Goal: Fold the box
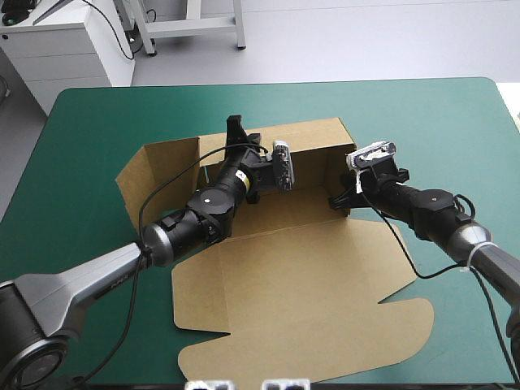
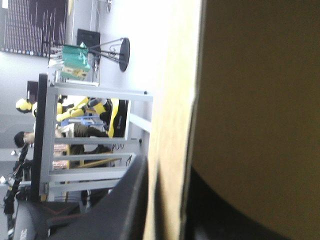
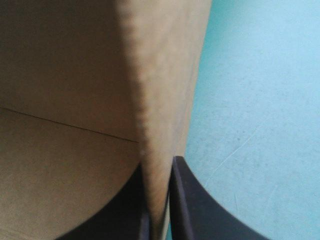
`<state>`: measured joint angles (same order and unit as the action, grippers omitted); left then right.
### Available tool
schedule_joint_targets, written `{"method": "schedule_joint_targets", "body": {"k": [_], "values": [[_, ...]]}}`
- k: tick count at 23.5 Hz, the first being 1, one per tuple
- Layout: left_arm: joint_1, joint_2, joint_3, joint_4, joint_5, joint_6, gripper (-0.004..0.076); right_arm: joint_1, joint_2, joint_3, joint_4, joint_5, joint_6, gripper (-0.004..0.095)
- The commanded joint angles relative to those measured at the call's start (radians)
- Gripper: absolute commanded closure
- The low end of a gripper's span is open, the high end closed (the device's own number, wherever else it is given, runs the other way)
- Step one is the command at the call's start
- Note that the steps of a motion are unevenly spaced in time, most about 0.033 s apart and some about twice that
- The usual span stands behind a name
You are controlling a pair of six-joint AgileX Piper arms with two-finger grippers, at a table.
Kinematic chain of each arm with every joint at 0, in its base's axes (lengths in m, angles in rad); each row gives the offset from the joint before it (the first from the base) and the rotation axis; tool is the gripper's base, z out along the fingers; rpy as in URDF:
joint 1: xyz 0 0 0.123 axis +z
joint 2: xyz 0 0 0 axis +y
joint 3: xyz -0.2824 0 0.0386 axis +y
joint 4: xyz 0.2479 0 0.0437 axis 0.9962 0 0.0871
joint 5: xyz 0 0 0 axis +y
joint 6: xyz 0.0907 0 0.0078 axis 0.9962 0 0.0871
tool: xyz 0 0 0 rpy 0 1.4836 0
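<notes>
The box (image 1: 301, 276) is plain brown board, matt and papery, with a faintly grainy face and thin scored creases that show up close in the right wrist view. The desk (image 1: 439, 114) wears a teal-green cover that looks like a smooth, matt sheet, marked by a few fine pale scratches beside the right pincer (image 3: 157, 165). Both that one and the left pincer (image 2: 169, 169) have black fingers of smooth, plastic-looking stuff with a dull sheen, while the left arm (image 1: 81, 284) has a satin grey shell that looks like metal.
</notes>
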<state>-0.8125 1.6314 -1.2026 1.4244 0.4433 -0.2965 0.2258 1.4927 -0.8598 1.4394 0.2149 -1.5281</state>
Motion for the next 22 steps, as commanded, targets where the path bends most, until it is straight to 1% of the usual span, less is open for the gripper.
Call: {"method": "schedule_joint_targets", "body": {"k": [1,2,3,4,7,9,10,11,12,13,14,15,17,20,22], "values": [[-0.042,-0.080,-0.029,-0.001,-0.023,-0.015,0.0344,0.008,-0.043,-0.040,0.017,0.078,0.013,0.0924],[-0.071,-0.096,-0.029,-0.001,0.000,-0.015,0.0253,0.008,-0.043,-0.040,0.017,0.074,0.020,0.0924],[-0.097,-0.109,-0.029,-0.003,0.032,-0.015,0.0210,0.008,-0.043,-0.040,0.017,0.067,0.027,0.0924],[-0.145,-0.121,-0.029,-0.005,0.080,-0.009,0.0206,0.008,-0.043,-0.040,0.017,0.065,0.027,0.0924],[-0.252,-0.141,-0.029,-0.009,0.168,0.032,0.0206,0.008,-0.043,-0.040,0.017,0.057,0.052,0.0924],[-0.370,-0.153,-0.029,-0.011,0.272,0.059,0.0223,0.008,-0.043,-0.040,0.017,0.052,0.056,0.0924],[-0.393,-0.152,-0.029,-0.018,0.291,0.075,0.0245,0.008,-0.043,-0.040,0.017,0.052,0.056,0.0924],[-0.423,-0.155,-0.029,-0.026,0.313,0.094,0.0292,0.008,-0.043,-0.040,0.017,0.052,0.057,0.0924],[-0.448,-0.157,-0.029,-0.032,0.330,0.110,0.0363,0.008,-0.043,-0.040,0.017,0.052,0.057,0.0924],[-0.470,-0.158,-0.029,-0.043,0.351,0.136,0.0499,0.008,-0.043,-0.040,0.017,0.052,0.057,0.0924],[-0.492,-0.161,-0.029,-0.047,0.363,0.170,0.0674,0.008,-0.043,-0.040,0.017,0.052,0.057,0.0924],[-0.499,-0.163,-0.029,-0.047,0.363,0.189,0.0731,0.008,-0.043,-0.040,0.017,0.052,0.057,0.0924],[-0.502,-0.169,-0.031,-0.047,0.353,0.234,0.0703,0.008,-0.043,-0.040,0.017,0.053,0.057,0.0924],[-0.491,-0.175,-0.037,-0.078,0.340,0.268,0.0706,0.008,-0.043,-0.040,0.017,0.055,0.059,0.0925],[-0.477,-0.175,-0.073,-0.191,0.356,0.316,0.0706,0.008,-0.043,-0.040,0.017,0.055,0.059,0.0924]]}}
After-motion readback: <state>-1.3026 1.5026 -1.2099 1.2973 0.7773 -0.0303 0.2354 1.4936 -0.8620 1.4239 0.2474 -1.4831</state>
